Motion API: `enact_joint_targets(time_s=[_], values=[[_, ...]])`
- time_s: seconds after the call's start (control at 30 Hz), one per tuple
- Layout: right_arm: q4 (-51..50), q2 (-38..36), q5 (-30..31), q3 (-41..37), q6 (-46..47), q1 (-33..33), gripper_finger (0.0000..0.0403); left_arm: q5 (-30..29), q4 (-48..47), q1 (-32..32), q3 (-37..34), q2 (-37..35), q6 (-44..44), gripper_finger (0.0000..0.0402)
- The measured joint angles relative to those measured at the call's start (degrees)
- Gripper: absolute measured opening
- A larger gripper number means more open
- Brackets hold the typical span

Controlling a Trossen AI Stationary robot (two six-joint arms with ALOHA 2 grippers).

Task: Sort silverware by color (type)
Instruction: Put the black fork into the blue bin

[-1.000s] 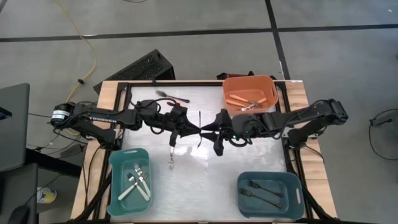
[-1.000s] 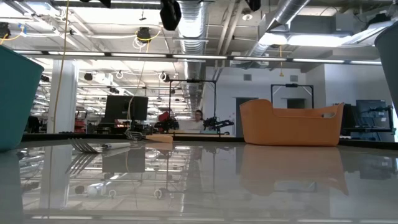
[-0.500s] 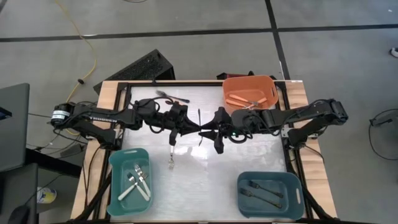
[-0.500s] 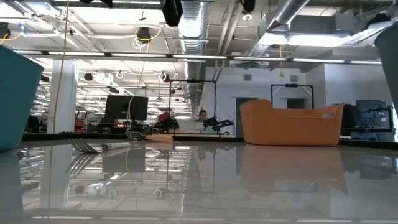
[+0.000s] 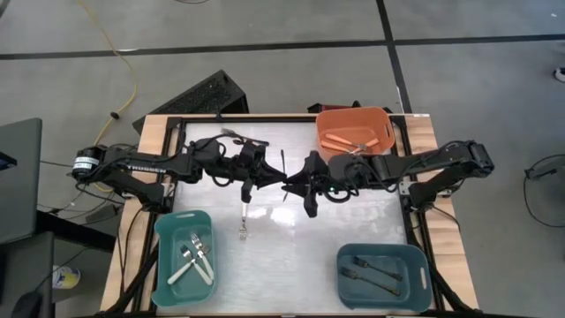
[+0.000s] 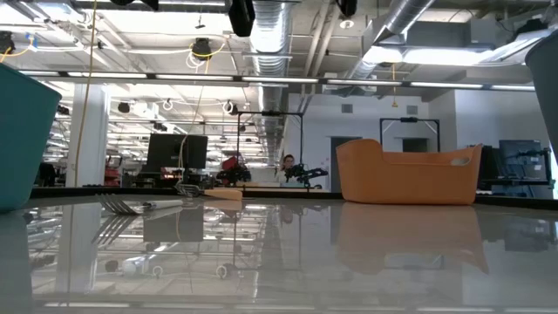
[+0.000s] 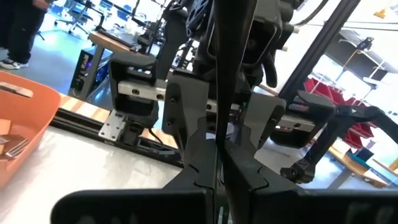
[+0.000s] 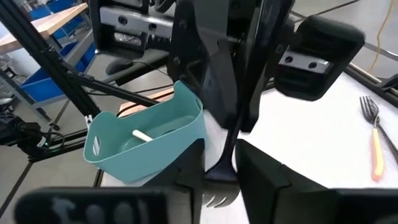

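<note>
the left gripper [image 5: 267,179] and the right gripper [image 5: 296,183] meet over the middle of the table [image 5: 291,238], fingertips facing each other, with a black-handled fork [image 5: 283,179] held between them. in the right wrist view the right gripper's fingers [image 8: 189,167] are closing on the fork [image 8: 229,146] just above its tines, while the handle runs up into the closed fingers of the other gripper [image 8: 236,68]. the left wrist view shows the same thin dark handle [image 7: 218,143] standing between its own pressed-together fingers [image 7: 200,174], so only the left gripper grasps this one fork, which hangs clear of the table. a white-handled fork [image 5: 243,215] lies on the white surface just below the left gripper; an orange-handled one shows in the right wrist view [image 8: 374,138]. another fork [image 5: 243,137] lies near the far edge of the table. the orange bin [image 5: 381,119] at the far right holds orange-handled pieces [image 5: 340,141]. the teal bin [image 5: 166,265] at the near left holds white-handled pieces [image 5: 192,261], and the blue bin [image 5: 415,256] at the near right holds black-handled pieces [image 5: 375,274]. in the low view the orange bin [image 6: 407,175] stands on the glossy table, and a fork [image 6: 131,206] lies toward the left.
</note>
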Motion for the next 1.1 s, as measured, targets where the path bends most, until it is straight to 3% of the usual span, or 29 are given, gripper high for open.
enact_joint_targets(time_s=[0.27, 0.6, 0.87, 1.1], values=[[-0.2, 0.0, 0.4, 0.0, -0.5, -0.5, 0.0026, -1.4, -1.8, 0.0, 0.0, 0.0, 0.8, 0.0006], [-3.6, -0.3, 0.4, 0.0, 0.7, 0.5, 0.0026, -0.5, -3.6, 0.9, 0.0, -0.1, 4.0, 0.0060], [-17.2, -5.1, 0.1, -0.1, 11.0, 4.9, 0.0026, 10.6, -17.4, 4.8, 0.1, -2.0, 4.3, 0.0094], [-32.4, -8.9, -12.0, -0.1, 26.3, 15.7, 0.0026, 11.7, -28.1, 5.4, 0.1, -2.0, 5.2, 0.0096]])
